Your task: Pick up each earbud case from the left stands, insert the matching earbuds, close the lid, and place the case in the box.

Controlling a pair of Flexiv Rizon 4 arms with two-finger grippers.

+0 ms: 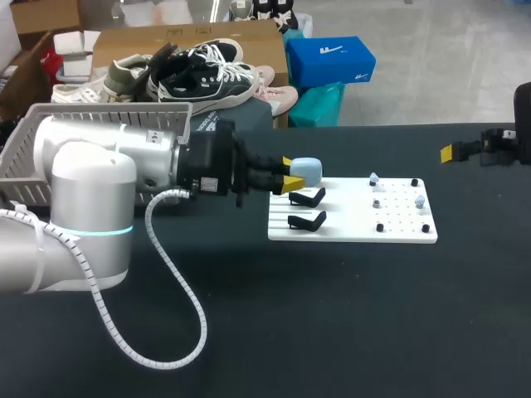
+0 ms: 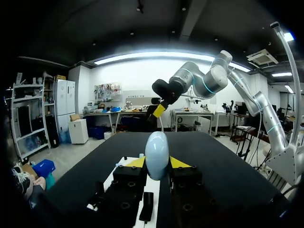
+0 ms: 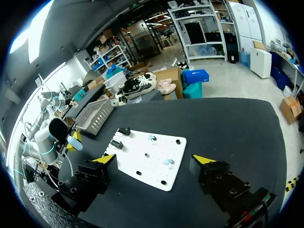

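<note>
My left gripper (image 1: 292,177) is shut on a pale blue earbud case (image 1: 306,171), held upright just above the left end of the white board (image 1: 353,224). In the left wrist view the case (image 2: 156,154) stands between the two yellow tips, touching both. Two empty black stands (image 1: 307,197) sit below it on the board. One small earbud (image 1: 374,177) lies at the board's far side and a bluish one (image 1: 419,201) towards its right end. My right gripper (image 3: 155,159) hangs open and empty, above the bare tabletop, at the table's far right (image 1: 452,152).
Several black pegs (image 1: 380,227) dot the white board. A grey wire basket (image 1: 17,149) stands at the table's far left, behind my left arm (image 1: 108,174). A white cable loops from that arm down onto the dark tabletop (image 1: 332,315).
</note>
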